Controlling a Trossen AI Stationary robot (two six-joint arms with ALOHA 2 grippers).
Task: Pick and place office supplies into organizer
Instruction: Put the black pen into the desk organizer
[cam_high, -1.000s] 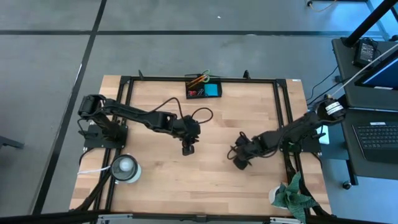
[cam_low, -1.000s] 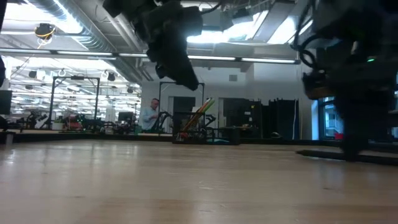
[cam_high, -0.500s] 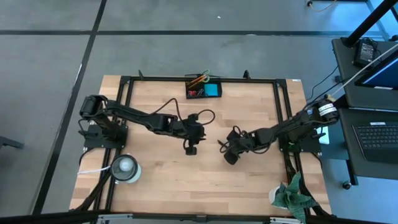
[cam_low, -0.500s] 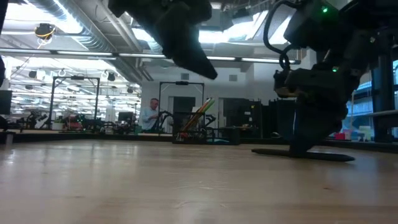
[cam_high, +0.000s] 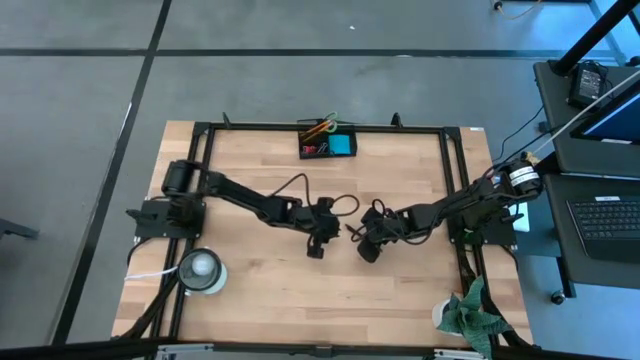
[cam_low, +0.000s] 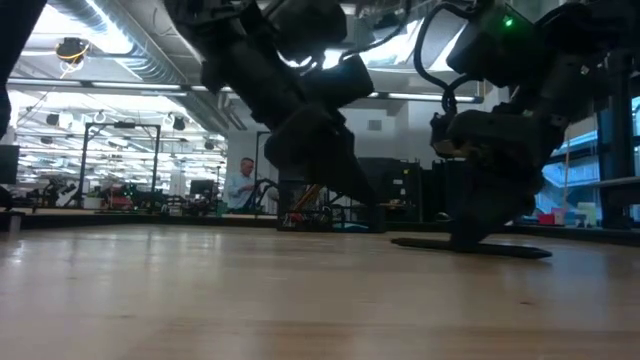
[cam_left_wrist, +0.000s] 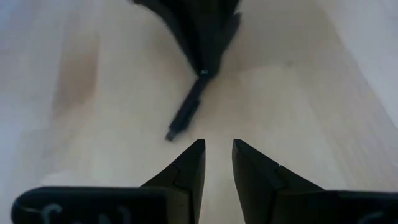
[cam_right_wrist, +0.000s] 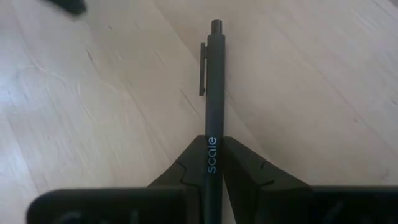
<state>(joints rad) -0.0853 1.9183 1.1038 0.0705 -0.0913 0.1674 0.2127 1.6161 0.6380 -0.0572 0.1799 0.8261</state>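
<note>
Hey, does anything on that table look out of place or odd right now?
Nothing stands out. The right gripper is shut on a black pen mid-table, the left gripper faces it, open, and the organizer sits upright at the far edge.

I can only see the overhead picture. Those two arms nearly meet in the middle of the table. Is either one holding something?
Observer: Yes. The right gripper has its jaws shut on a black pen.
Operator: And the other arm?
Observer: The left gripper holds nothing. Its jaws stand slightly apart and point toward that pen.
Operator: Is anything written on the pen?
Observer: The word "scale", in pale letters on the barrel.
</note>
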